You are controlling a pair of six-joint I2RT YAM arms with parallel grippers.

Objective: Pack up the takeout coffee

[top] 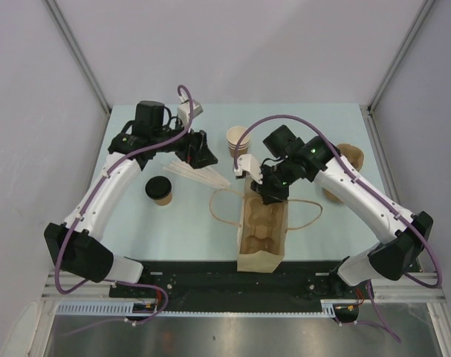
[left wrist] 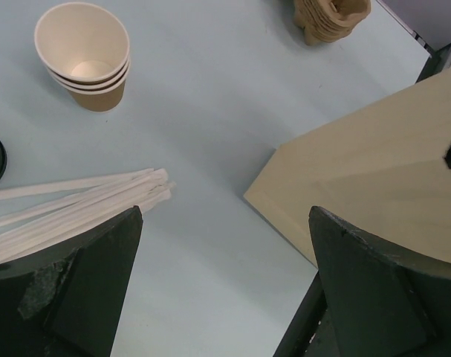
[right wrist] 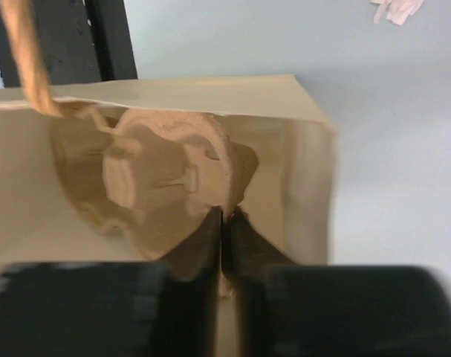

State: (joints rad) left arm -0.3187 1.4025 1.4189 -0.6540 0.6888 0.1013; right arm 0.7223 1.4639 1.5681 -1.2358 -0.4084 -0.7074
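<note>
Right gripper (right wrist: pixel 222 214): closed, at bag (top: pixel 259 263)
Left gripper (left wrist: pixel 225 217): wide, empty
Takeout coffee (top: pixel 159 190): bag's nine o'clock; probably light, crushable; grip below lid

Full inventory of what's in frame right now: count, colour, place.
takeout coffee: one, brown cup with black lid, left of the bag
paper bag: one, kraft brown, near centre, mouth open
cup carrier: one, brown pulp, inside the bag
lidless cups: stack of three, brown, cream inside, far centre
paper sticks: bundle, white, count unclear, beyond the coffee
spare carriers: stack, brown pulp, far right
table: one, pale blue
left gripper: black, open, over the table by the sticks
right gripper: black, shut, at the bag's mouth
</note>
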